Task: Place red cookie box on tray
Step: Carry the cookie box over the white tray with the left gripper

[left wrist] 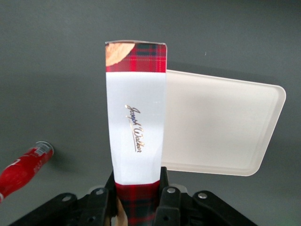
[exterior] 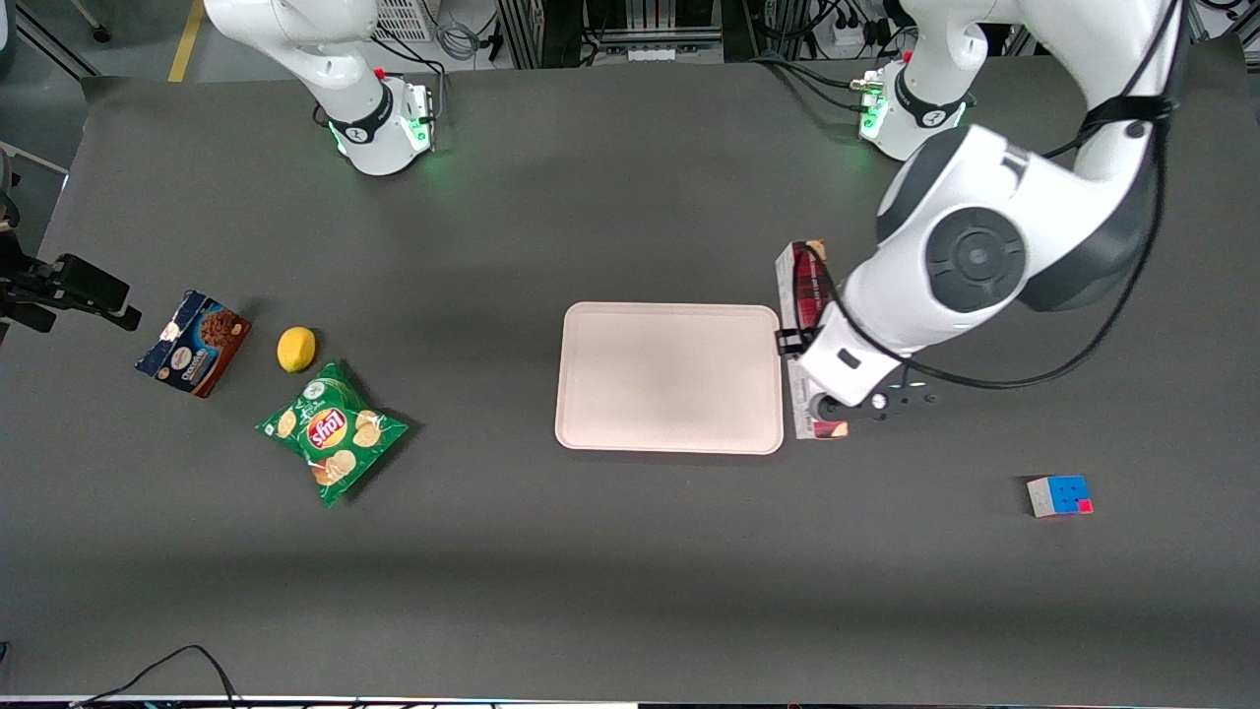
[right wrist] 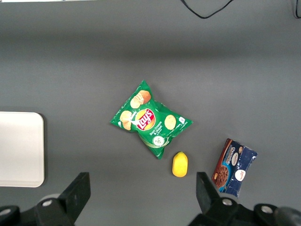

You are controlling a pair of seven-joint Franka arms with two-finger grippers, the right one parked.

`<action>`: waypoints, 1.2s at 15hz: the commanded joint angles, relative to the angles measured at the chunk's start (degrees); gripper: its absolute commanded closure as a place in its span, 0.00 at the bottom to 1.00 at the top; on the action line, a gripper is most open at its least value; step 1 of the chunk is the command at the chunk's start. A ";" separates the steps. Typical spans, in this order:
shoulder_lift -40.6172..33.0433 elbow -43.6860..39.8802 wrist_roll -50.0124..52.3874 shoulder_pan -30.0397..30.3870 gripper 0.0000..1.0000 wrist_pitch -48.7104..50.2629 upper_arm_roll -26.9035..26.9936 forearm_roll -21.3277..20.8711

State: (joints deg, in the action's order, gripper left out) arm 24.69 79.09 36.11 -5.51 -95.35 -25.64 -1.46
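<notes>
I hold the long slim red plaid cookie box (left wrist: 136,122) | gripper (left wrist: 136,200) jaws clamped on its middle | flat pale pink tray (left wrist: 221,127) just beside the jaws, ready for 1 sideways move.

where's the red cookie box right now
The red cookie box is held up in the air right beside the tray, along its edge toward the working arm's end, with the gripper closed around its middle.

You're looking at a broad dark grey worktop (exterior: 610,551), matte and evenly lit, with soft shadow bands across it. Farther from the camera, grey floor with a yellow line (exterior: 185,41), metal racks and cables.
</notes>
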 commanded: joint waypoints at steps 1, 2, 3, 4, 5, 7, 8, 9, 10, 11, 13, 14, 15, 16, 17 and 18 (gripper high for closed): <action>-1.31 5.00 7.28 -2.65 1.00 -4.48 -1.86 -3.79; -1.31 6.76 8.70 -3.97 1.00 -5.97 -1.96 -5.55; -1.31 9.12 9.49 -4.77 1.00 -7.90 -2.04 -6.27; -1.40 11.32 9.67 -4.86 1.00 -10.10 -2.22 -6.36; -1.40 13.43 9.68 -4.95 1.00 -12.03 -2.92 -6.36; -1.49 17.39 11.07 -5.13 1.00 -17.04 -3.19 -6.88; -1.23 18.98 11.69 -5.21 1.00 -19.15 -3.19 -8.80; -1.14 20.82 11.87 -5.47 1.00 -21.35 -3.19 -11.08; -0.79 22.23 12.57 -5.48 1.00 -23.46 -3.19 -12.41; -0.18 22.68 13.27 -5.39 1.00 -24.70 -3.19 -13.04; 1.58 22.60 13.80 -5.39 1.00 -26.45 -3.19 -14.79; 2.63 22.68 14.33 -5.30 1.00 -27.86 -3.10 -15.50; 3.86 22.68 14.42 -5.21 1.00 -29.27 -3.10 -16.55; 4.83 22.68 14.60 -5.13 1.00 -30.58 -3.10 -17.51; 5.53 22.68 14.60 -5.13 1.00 -31.55 -3.01 -17.61; 5.89 22.68 14.51 -5.04 1.00 -32.52 -2.66 -17.70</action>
State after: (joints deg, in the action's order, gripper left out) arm 29.38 101.67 49.12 -10.75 -125.02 -28.53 -17.39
